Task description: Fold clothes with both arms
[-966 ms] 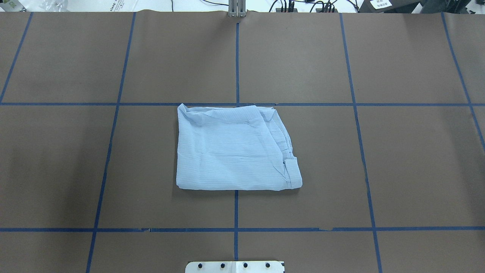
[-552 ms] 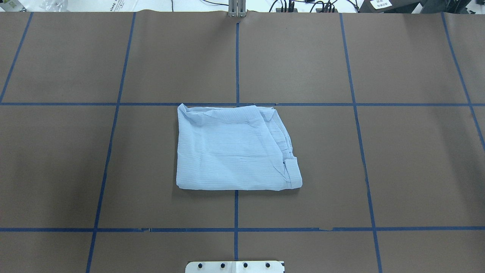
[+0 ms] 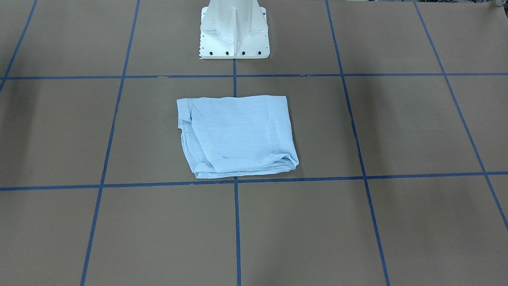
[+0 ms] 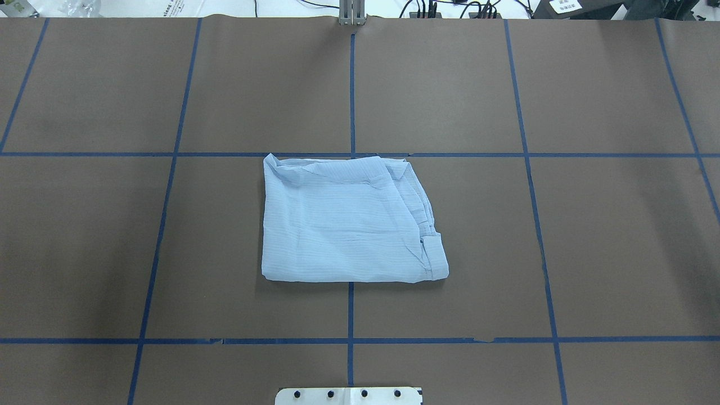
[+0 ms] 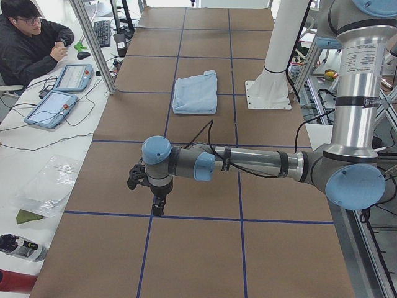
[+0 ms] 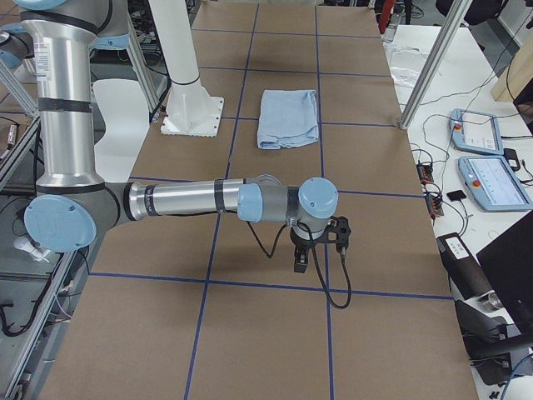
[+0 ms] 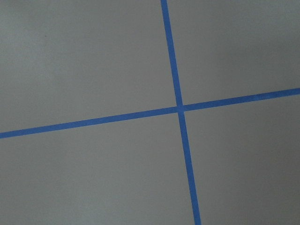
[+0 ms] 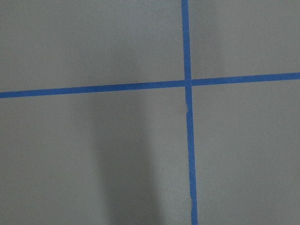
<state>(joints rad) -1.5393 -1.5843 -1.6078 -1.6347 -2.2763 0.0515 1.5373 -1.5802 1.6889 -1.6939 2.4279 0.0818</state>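
As it shows only in a side view, L hand (image 5: 157,210): points down, well above tabletop (image 5: 186,248), nr a tape (image 4: 352,84) crossing; finger gap can't be judged.
R hand (image 6: 301,265): same pose at the opposite end; width likewise can't be judged.
L arm (image 5: 254,162), R arm (image 6: 183,200): stretched out low & level, well apart from shirt.
Shirt (image 4: 349,225): folded to a rough square, flat at tabletop centre, in front of white base (image 3: 234,31); layered edges on robot's R; nothing touching it.
Person (image 5: 28,46): seated beside tabletop.
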